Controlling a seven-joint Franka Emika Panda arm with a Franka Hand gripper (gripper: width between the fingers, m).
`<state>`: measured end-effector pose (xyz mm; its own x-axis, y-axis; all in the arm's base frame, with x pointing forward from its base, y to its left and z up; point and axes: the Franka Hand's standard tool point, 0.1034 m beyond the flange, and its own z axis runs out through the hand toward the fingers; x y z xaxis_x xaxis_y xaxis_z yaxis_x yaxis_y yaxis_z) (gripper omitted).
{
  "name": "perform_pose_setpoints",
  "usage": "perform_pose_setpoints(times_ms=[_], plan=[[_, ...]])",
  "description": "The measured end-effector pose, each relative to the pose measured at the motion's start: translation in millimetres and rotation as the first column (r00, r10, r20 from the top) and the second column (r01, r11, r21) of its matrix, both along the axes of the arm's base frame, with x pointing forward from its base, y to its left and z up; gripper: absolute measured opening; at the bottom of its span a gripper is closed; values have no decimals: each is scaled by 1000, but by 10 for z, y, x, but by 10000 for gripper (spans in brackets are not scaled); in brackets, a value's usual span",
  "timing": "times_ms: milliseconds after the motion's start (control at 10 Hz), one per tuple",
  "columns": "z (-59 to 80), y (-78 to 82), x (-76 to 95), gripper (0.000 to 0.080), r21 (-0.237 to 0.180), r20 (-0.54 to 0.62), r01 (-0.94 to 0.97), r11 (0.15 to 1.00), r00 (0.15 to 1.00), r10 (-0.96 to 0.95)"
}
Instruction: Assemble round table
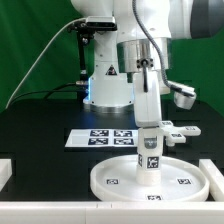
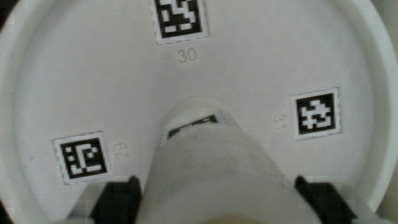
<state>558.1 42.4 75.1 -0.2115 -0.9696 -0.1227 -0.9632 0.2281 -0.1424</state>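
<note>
The wide, rimmed round disc of white plastic lies flat, its small black-and-white square tags facing up. The short, thick white cylindrical leg, itself tagged, stands upright over the disc's middle.

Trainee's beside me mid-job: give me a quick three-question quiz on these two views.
1. True or false: the claw is shut on the leg.
2. How does the leg stand? A: lying on its side. B: upright over the middle of the disc. C: upright beyond the disc's rim.
3. How many tags on the disc does the wrist view show?

Key: 1 true; 2 B; 3 three.
</note>
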Motion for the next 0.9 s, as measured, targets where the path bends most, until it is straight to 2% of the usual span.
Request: perform_pose_setpoints(times_ms=[400,500,600,700,900], plan=[[-13,8,-11,409,17,-9,79,997,997,-79],[-15,9,-12,563,17,-9,77,997,997,-77],[-16,9,-12,622,16,-9,76,997,997,-75],[15,30,-9,644,20,-7,63,998,998,-63],[277,124,1,648,46,15,8,999,1000,-9]])
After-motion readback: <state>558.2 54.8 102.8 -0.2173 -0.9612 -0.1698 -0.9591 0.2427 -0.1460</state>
